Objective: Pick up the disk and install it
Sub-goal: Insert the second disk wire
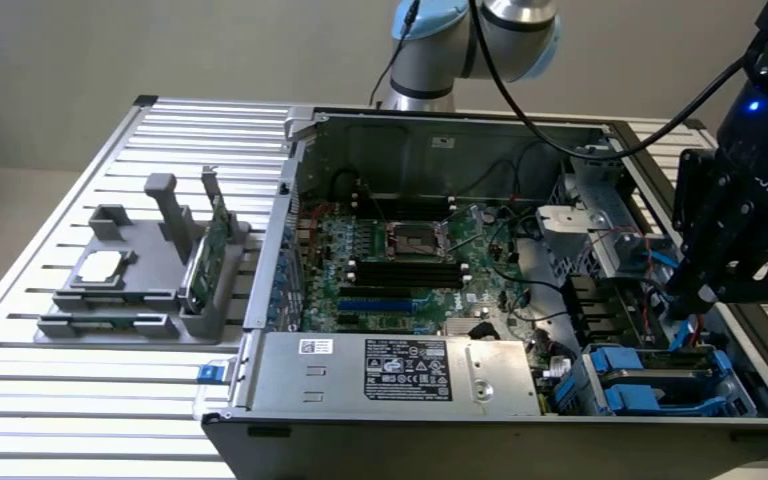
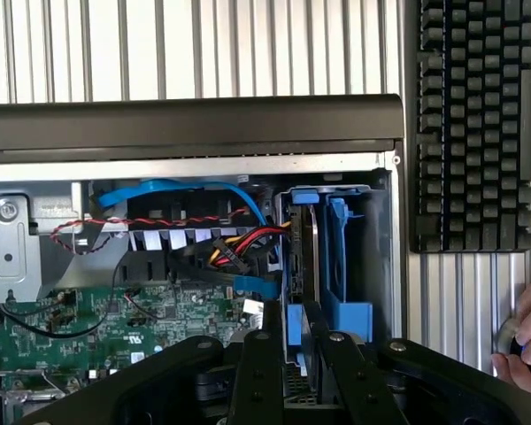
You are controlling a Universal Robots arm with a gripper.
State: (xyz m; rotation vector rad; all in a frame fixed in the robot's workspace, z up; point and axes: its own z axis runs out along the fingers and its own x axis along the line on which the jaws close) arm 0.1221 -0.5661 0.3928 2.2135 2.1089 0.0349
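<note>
The gripper (image 2: 292,354), at three o'clock in the exterior view over the open computer case (image 1: 357,410), is part open above the blue-framed disk (image 2: 299,257), which stands upright in the drive bay (image 1: 658,380) at the case's five-o'clock corner.

An open computer case (image 1: 491,250) lies on the bench (image 1: 37,380), with the motherboard (image 1: 398,255) in its middle and the power supply (image 1: 398,370) along its near side. A rack (image 1: 144,270) stands on the bench to the exterior view's left of the case. The gripper (image 2: 292,354) hangs over the case's drive bay at the exterior view's right, part open over the disk (image 2: 303,257), which stands on edge in the bay
</note>
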